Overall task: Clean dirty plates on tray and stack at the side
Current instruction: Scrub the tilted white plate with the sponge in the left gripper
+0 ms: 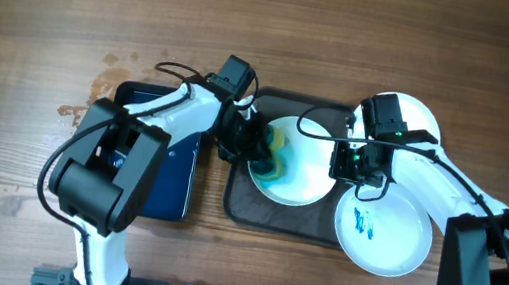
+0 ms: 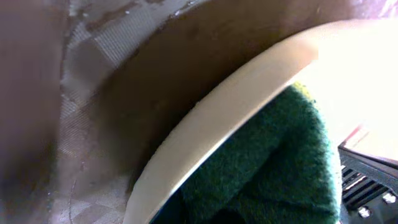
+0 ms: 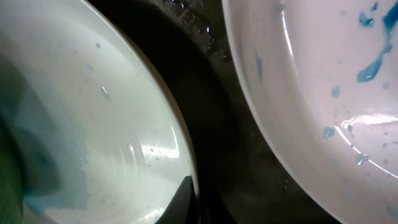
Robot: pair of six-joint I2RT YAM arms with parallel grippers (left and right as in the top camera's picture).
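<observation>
In tray [image 1: 237,206], middle plate [image 1: 304,180] lies flat with a blue-green smear on its left half. smeared plate [image 1: 384,235] overlaps tray's right rim. third plate [image 1: 422,115] sits off tray's far-right corner on desk [image 1: 52,11]. left claw [image 1: 258,150] pinches green sponge [image 1: 278,154] on middle plate. right claw [image 1: 350,167] is at that plate's right rim; cannot tell its grip. blue tray [image 1: 173,181] is left of tray.

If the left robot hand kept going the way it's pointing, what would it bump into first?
Most likely the middle plate in the tray: the left gripper points at it, with the green sponge it holds pressed against it. Exact depth is hard to tell.
</observation>
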